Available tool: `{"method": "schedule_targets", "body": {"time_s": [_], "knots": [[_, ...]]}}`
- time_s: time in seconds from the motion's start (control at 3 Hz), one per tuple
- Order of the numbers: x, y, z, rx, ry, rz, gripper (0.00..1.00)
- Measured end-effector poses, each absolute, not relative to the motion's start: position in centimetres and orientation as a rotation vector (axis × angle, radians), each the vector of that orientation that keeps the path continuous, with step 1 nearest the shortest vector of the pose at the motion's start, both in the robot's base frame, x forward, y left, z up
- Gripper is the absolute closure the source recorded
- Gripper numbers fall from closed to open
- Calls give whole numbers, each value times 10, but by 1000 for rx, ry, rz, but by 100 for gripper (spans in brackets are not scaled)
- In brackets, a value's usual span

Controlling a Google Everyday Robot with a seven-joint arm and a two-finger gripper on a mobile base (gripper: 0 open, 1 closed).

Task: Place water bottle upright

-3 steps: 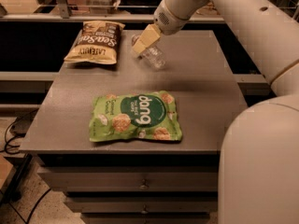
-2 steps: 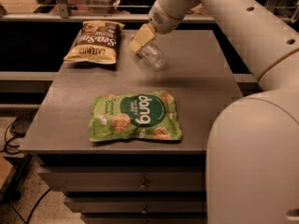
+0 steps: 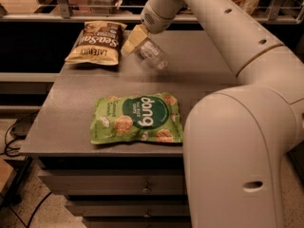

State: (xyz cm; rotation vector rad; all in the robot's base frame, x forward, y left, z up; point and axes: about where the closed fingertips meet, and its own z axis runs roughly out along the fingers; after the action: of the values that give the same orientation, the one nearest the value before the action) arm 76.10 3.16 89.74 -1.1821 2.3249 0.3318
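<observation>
Water bottle [image 3: 154, 56] lay at a slant on far half of grey worktop [image 3: 71, 122].
Had one end beside the pale fingers [image 3: 130, 41] of the gripper [image 3: 140, 45], just right of a brown snack bag [image 3: 96, 42] at the back left. Showed its long axis tilted, running from the fingers down toward the right, not upright. Shared the worktop with a green snack bag [image 3: 137, 119] near the front edge, above drawers [image 3: 114, 184]; backed by a metal rail [image 3: 95, 18].

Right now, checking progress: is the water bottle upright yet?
Tipped, not upright: the water bottle slants diagonally beside the hand, over the far part of the table.
</observation>
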Motion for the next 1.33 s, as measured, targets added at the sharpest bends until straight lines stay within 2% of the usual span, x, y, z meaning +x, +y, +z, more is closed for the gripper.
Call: {"method": "schedule_targets", "body": {"time_s": [0.67, 1.33], "knots": [[783, 51, 878, -1254, 2334, 296, 0], [798, 46, 849, -1234, 2397, 288, 0]]}}
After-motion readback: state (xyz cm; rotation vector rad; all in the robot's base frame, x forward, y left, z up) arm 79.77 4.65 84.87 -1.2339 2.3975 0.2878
